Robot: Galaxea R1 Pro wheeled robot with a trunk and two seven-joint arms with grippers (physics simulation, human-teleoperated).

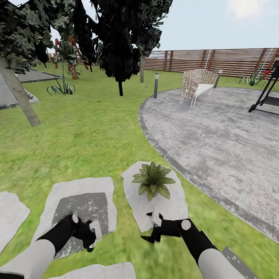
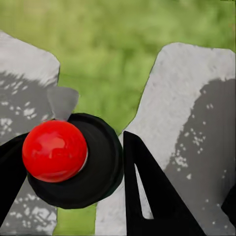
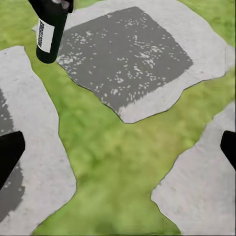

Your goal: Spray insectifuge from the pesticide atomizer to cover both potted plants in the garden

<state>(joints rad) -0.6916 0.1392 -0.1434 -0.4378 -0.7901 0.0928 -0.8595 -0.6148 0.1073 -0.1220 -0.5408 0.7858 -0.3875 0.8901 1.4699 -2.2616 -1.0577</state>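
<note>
My left gripper [image 1: 91, 233] hangs low over a grey stepping stone [image 1: 83, 201] and is shut on the pesticide atomizer [image 1: 95, 229], whose pale head shows beside the fingers. In the right wrist view the atomizer [image 3: 48, 28] is a dark bottle with a white label, hanging upright above the stone. The left wrist view looks along the atomizer [image 2: 96, 172], with a red ball and black round body between the dark fingers [image 2: 147, 196]. One potted plant [image 1: 153, 181], a speckled olive rosette, sits on the neighbouring stone just ahead of my right gripper [image 1: 149, 229]. That gripper [image 3: 120, 147] is open and holds nothing.
A round grey paved patch [image 1: 217, 131] lies to the right, with a wicker chair [image 1: 197, 86] and a dark grill cart [image 1: 267, 95] on it. A bollard lamp [image 1: 156, 85], dark trees [image 1: 120, 46] and a leaning trunk [image 1: 21, 99] stand ahead on the lawn. A slatted fence [image 1: 217, 60] closes the back.
</note>
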